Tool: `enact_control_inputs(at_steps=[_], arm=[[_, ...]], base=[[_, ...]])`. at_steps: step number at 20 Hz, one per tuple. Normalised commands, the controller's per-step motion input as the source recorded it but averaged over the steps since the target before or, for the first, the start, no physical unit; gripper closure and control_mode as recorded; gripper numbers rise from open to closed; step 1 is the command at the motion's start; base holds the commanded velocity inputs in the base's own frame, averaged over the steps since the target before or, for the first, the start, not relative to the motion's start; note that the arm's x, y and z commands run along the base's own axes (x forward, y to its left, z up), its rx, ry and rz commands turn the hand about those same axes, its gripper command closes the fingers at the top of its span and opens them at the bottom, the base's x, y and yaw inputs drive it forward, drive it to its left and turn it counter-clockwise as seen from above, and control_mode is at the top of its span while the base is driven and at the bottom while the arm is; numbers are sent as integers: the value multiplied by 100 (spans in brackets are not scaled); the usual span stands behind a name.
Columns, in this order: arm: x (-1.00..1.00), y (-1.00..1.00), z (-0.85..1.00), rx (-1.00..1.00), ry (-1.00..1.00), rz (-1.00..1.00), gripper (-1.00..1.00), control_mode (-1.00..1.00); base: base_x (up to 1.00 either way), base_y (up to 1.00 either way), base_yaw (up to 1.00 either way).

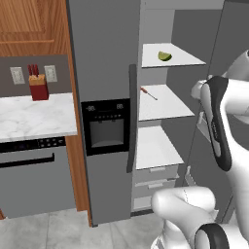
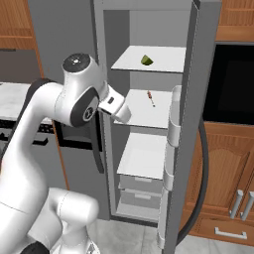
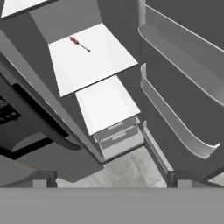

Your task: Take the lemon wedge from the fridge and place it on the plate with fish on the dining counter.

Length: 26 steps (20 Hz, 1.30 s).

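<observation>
Currently, at the far left, a knife block point(image 1: 38, 86) stands on the wall counter point(image 1: 34, 116), well apart from the work. To its right stands the fridge point(image 1: 104, 73), its left door shut and its right door swung open. The lemon wedge point(image 1: 165, 56) lies on the top shelf point(image 1: 177, 61), toward the back, with bare shelf all round it. One shelf lower lies a small red-handled tool point(image 1: 148, 93), which is not part of the task.

The pincer point(image 3: 109, 179) hangs in front of the open compartment at about middle-shelf height. Its two tips stand wide apart at the bottom of the hand view, with nothing between them.

Handling, as a judgement: the wedge is likely light, soft and moist, with a slippery rind. Heavy pressure would crush the flesh. Close the fingers across the two flat cut faces, near the thick middle, not over the curved rind, where the pads would slide. The shelf edge and door bins point(image 3: 175, 113) limit the approach; come in level from the front.
</observation>
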Motion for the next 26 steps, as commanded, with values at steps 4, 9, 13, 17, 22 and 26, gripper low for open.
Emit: enact_control_inputs(at_steps=[4, 9, 13, 17, 22, 26], arm=[[-12, 98, 18, -5, 5, 16, -100, -100], [-7, 30, 8, 0, 0, 7, -100, -100], [-25, 11, -8, -1, 5, 3, -100, -100], [-29, 22, -10, -2, 7, 6, -100, -100], [0, 0, 0, 0, 0, 0, -100, -100], [-2, -12, 0, 0, -1, 0, -100, -100]], base=[[0, 0, 0], [0, 0, 0], [0, 0, 0], [0, 0, 0], [0, 0, 0], [0, 0, 0]])
